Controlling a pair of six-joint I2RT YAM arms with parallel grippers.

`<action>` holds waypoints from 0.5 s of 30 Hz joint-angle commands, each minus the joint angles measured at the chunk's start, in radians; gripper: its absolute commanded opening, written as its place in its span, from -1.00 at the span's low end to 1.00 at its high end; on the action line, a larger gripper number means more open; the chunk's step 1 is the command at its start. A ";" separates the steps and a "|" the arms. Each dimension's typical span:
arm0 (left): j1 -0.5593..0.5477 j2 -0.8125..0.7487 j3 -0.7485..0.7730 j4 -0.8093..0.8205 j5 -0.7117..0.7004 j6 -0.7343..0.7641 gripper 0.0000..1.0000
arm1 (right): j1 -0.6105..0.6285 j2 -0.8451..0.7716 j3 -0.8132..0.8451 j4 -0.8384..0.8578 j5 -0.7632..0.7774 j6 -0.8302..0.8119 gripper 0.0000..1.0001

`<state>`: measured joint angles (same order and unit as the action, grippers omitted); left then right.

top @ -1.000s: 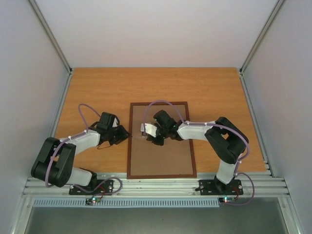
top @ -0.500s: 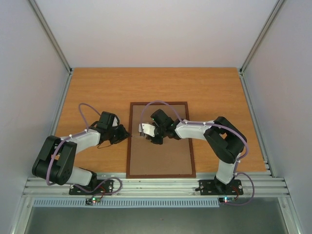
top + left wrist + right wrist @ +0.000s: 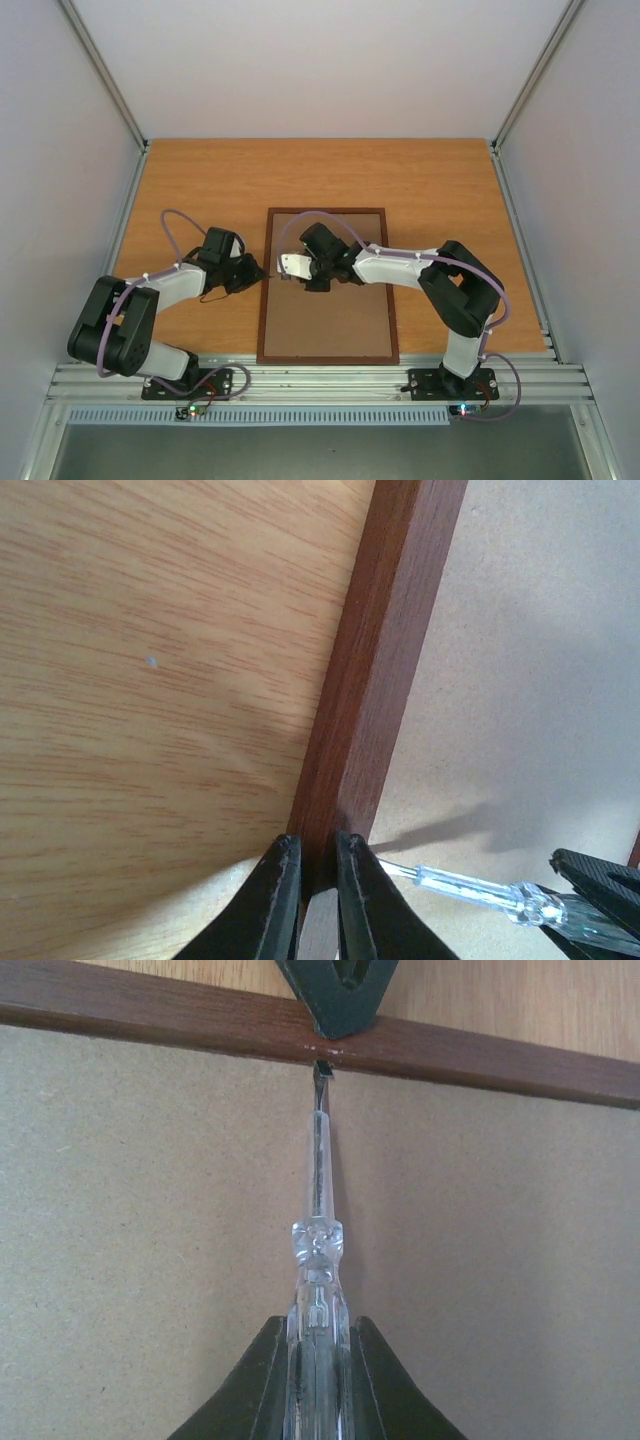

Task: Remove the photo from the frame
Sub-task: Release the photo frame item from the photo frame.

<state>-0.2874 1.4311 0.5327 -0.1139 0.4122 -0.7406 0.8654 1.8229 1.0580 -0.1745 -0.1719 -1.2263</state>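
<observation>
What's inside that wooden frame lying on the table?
Only the frame's plain brown backing shows, a clear screwdriver's tip at its rim. Any photo underneath is covered and cannot be seen.

The left rail of the frame (image 3: 390, 630) is blocked by the left gripper (image 3: 258, 271) and the right gripper (image 3: 310, 268) with its screwdriver (image 3: 318, 1250). Open table (image 3: 430, 180) spans the top and right of the overhead view.

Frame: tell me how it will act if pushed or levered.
The frame looks stiff: wooden rails around a flat board back, so it would probably shift as one piece. Flat on the smooth table, it may slide rather than tip, though the left jaws resting on its rail likely pin it. The screwdriver tip at its inner edge could dent the wood.
</observation>
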 commanded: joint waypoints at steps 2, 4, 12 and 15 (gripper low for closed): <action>-0.011 0.042 -0.008 -0.005 0.039 0.028 -0.77 | 0.023 0.016 0.091 0.072 -0.016 -0.019 -0.98; -0.012 0.046 -0.012 0.003 0.045 0.026 -0.77 | 0.030 0.018 0.117 0.061 -0.033 -0.022 -0.98; -0.018 0.043 -0.023 0.011 0.051 0.023 -0.82 | 0.063 0.047 0.206 0.044 -0.063 -0.055 -0.97; -0.021 0.040 -0.026 0.010 0.051 0.025 -0.82 | 0.068 0.057 0.238 0.027 -0.071 -0.071 -0.98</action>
<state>-0.2829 1.4414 0.5327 -0.0841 0.4091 -0.7277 0.8967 1.8473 1.2106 -0.3019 -0.1753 -1.2633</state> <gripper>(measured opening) 0.094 0.136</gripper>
